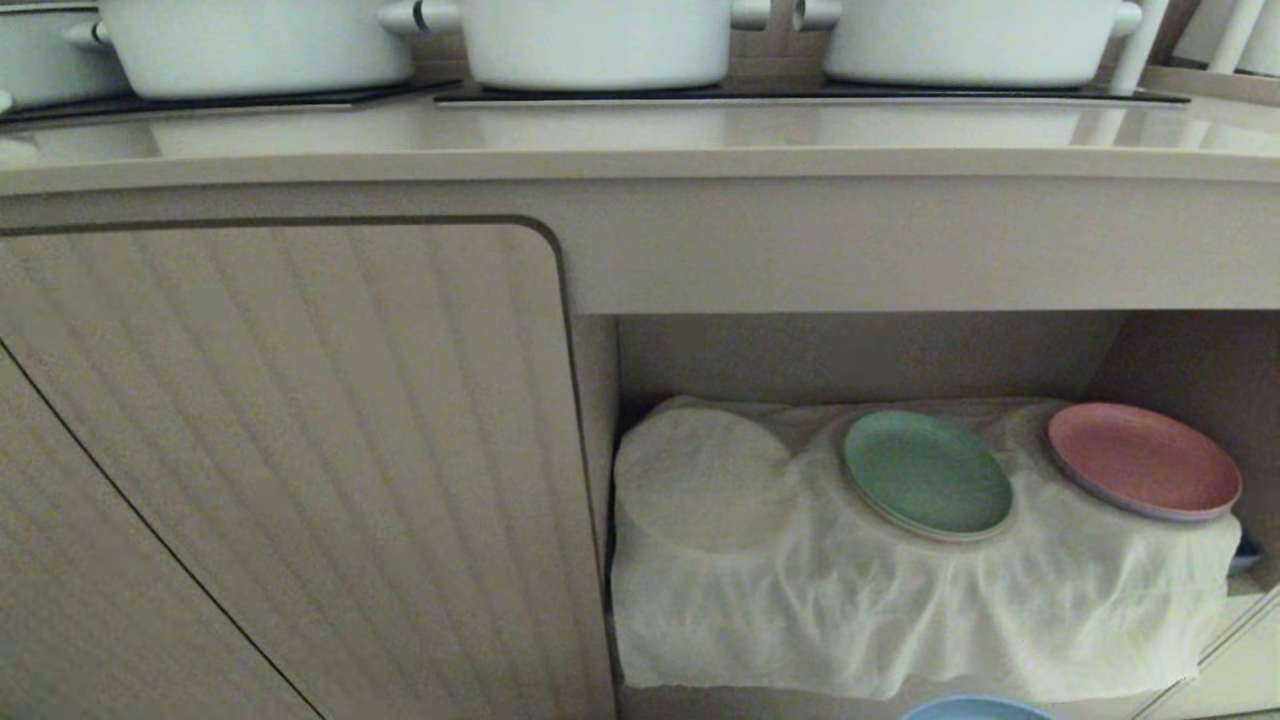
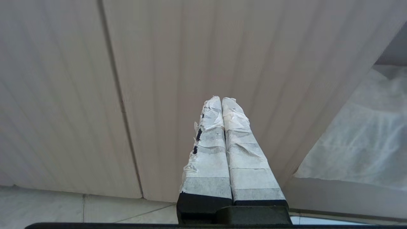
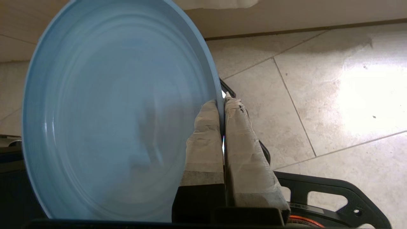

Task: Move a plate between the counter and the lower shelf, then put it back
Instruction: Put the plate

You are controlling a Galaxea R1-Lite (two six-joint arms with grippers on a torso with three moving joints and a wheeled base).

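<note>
Right wrist view: my right gripper (image 3: 222,106) has its jaws pinching the rim of the plate (image 3: 117,108), held low over the floor tiles (image 3: 318,95), below the lower shelf (image 1: 900,600). Left gripper (image 2: 222,101) idle, jaws pressed together. Carrying step, I judge; next calls for lifting toward shelf or counter (image 1: 640,150).

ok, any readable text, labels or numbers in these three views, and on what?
None. No print shows on the pots, the counter, the cloth, the green plate, the pink plate or the blue plate clamped in the right gripper.
</note>
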